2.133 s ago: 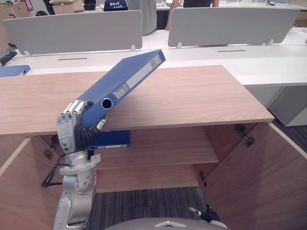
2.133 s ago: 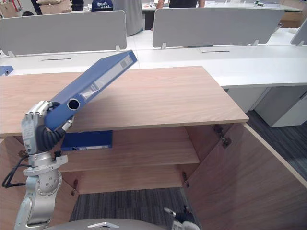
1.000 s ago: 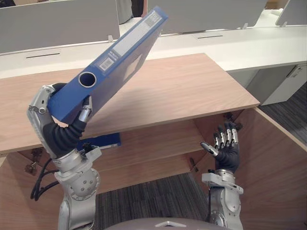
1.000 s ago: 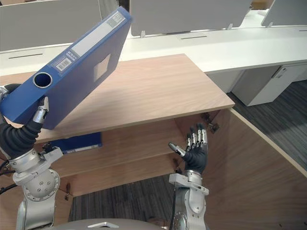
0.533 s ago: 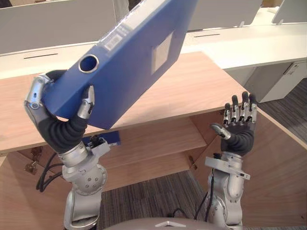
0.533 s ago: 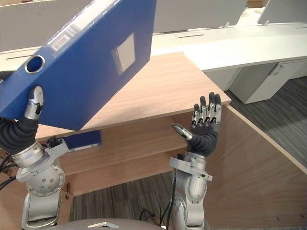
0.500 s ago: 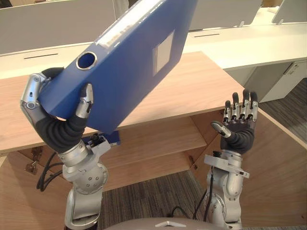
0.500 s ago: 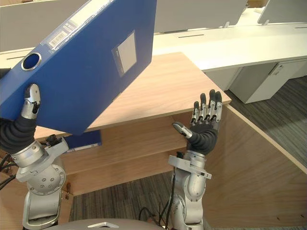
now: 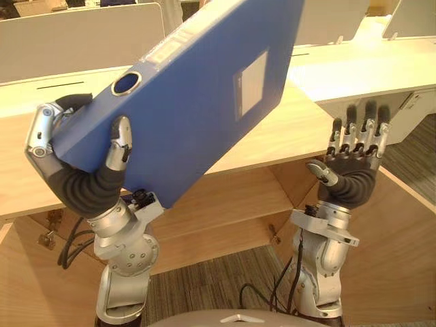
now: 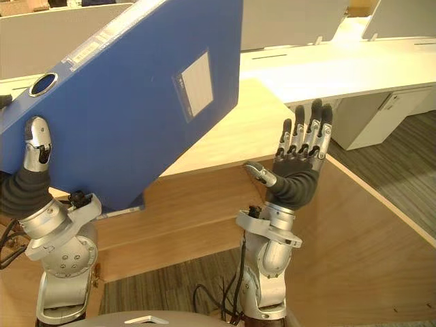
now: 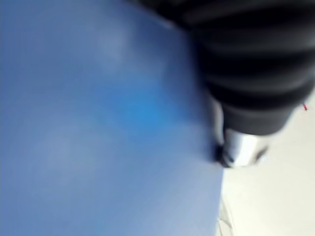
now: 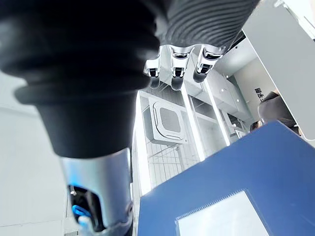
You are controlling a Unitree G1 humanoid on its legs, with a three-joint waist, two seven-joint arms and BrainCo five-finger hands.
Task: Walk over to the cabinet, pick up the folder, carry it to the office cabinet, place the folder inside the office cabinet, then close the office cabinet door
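The office cabinet is open, its shelf toward 6 o'clock. The folder is held aloft and tilted, its lower end grasped by the left hand at 9 o'clock. The right hand, at 3 o'clock, is raised, fingers straight, empty. It would do best to steady the folder's free edge, level it, then lower it shelfward

You're working in bright, even room light that falls from overhead. In the right wrist view, ceiling light strips glow white beyond the folder. The white worktop behind the folder is washed pale, close to glare. The cabinet top beside the folder is well lit, while the shelf under the folder lies in soft shade. In the left wrist view a brighter patch sits on the folder's blue face.
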